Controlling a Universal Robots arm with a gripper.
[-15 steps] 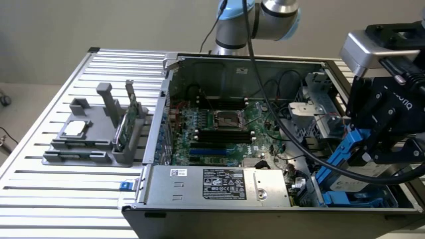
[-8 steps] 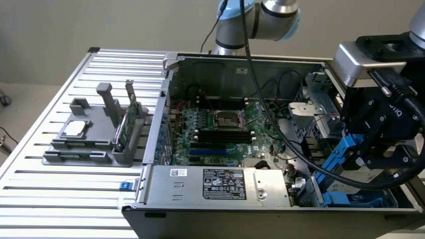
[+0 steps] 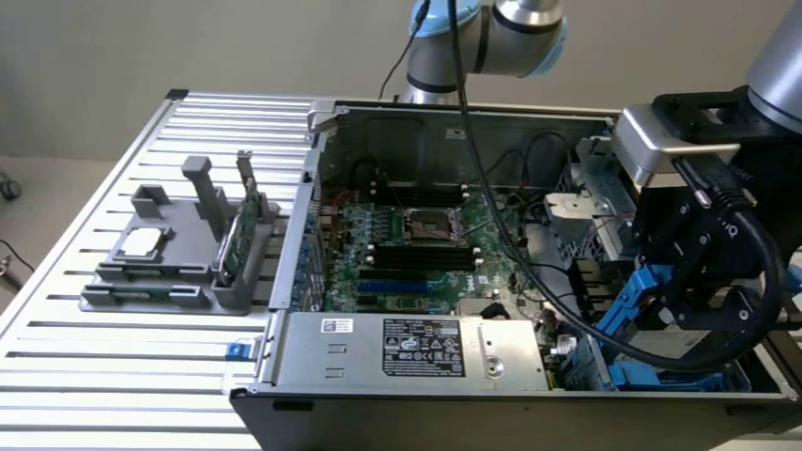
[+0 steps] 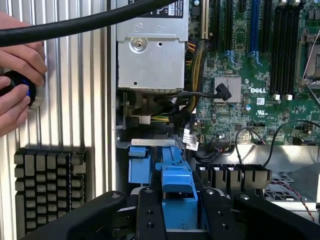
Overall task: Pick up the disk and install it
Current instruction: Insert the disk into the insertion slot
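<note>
At the exterior view's right end of the open computer case (image 3: 376,117), the gripper (image 3: 696,318) was seen lowered into the drive-bay corner. The disk (image 3: 624,315) was held there, blue carrier edge showing, just beside the silver power supply (image 3: 414,346). Whether it was already seated in the blue bay (image 3: 677,381) could not be told.

In the wrist view the black fingers (image 4: 148,216) were seen clamped on either side of the disk (image 4: 177,181), the gripper (image 4: 179,201) centred over its blue carrier. A second blue plastic part (image 4: 139,165) was seen just beside it. The power supply (image 4: 150,47) and the green motherboard (image 4: 250,75) were seen beyond. A thick black cable (image 4: 65,25) was draped across the view.

The motherboard (image 3: 376,249) with its processor socket (image 3: 433,225) was exposed in the case middle.

On the slatted metal table (image 3: 138,376), at the exterior view's left, a grey holder (image 3: 163,296) was placed close beside the case. A square silver processor chip (image 3: 145,242) and an upright green circuit card (image 3: 240,230) were kept in it.

A person's hands (image 4: 17,65) were seen on a small black device (image 4: 22,90) over the table (image 4: 75,100), near a black gridded block (image 4: 45,185).
</note>
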